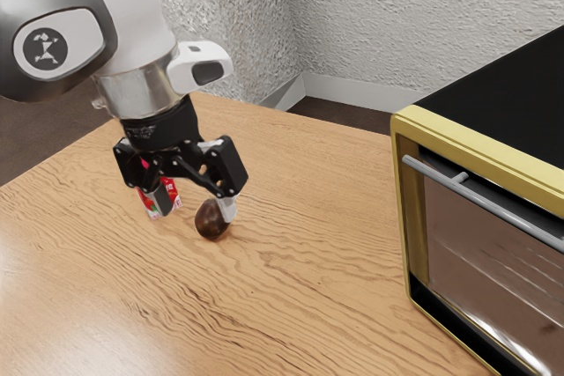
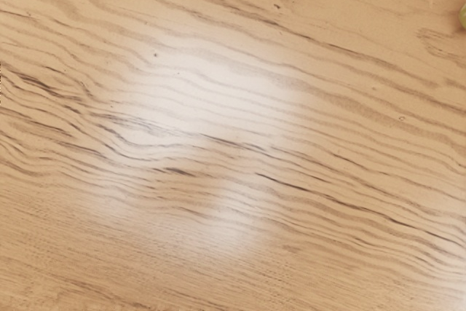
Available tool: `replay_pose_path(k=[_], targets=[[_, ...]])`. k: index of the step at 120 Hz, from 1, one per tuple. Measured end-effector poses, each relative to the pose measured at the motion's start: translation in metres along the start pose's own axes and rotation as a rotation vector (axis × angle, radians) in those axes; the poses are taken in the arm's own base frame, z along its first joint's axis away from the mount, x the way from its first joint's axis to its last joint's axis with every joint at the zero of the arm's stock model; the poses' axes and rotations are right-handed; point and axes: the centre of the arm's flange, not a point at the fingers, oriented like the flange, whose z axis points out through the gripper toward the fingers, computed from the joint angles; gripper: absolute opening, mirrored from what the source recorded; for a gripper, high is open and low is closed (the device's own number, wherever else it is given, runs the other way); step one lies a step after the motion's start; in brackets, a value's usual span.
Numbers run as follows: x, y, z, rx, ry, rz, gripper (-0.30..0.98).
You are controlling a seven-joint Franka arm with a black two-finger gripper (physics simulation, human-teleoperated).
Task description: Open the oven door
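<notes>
The black two-finger pincer (image 1: 196, 204) hangs above the wood-grained counter (image 1: 291, 305), its fingers spread with nothing grasped between them, presumably so that they can take hold of a bar. It points downward, which suits a hovering wait better than a pull on something upright. Close by in the exterior view are a dark brown, egg-shaped fruit (image 1: 208, 221) and a small red-and-white carton (image 1: 169, 195) (bystanders, I'd say, since the task needs neither). Well apart, toward the exterior view's right, stands the yellow-framed oven with a black top (image 1: 511, 94). Its glass-fronted door (image 1: 485, 261) is shut, and the silver rod-shaped handle (image 1: 493, 207) runs along the door's upper part, standing off it on a short post, likely to leave room for a grip. The job seems at its start: the pincer must travel over, turn toward the handle and avoid knocking the fruit. Behind everything rises the rough pale wall (image 1: 370, 15).
</notes>
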Motion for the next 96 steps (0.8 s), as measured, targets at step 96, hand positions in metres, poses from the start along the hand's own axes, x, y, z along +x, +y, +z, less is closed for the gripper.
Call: replay_pose_path(k=[96], targets=[[-0.163,0.049,-0.016,-0.507,0.353,-0.534,0.68]])
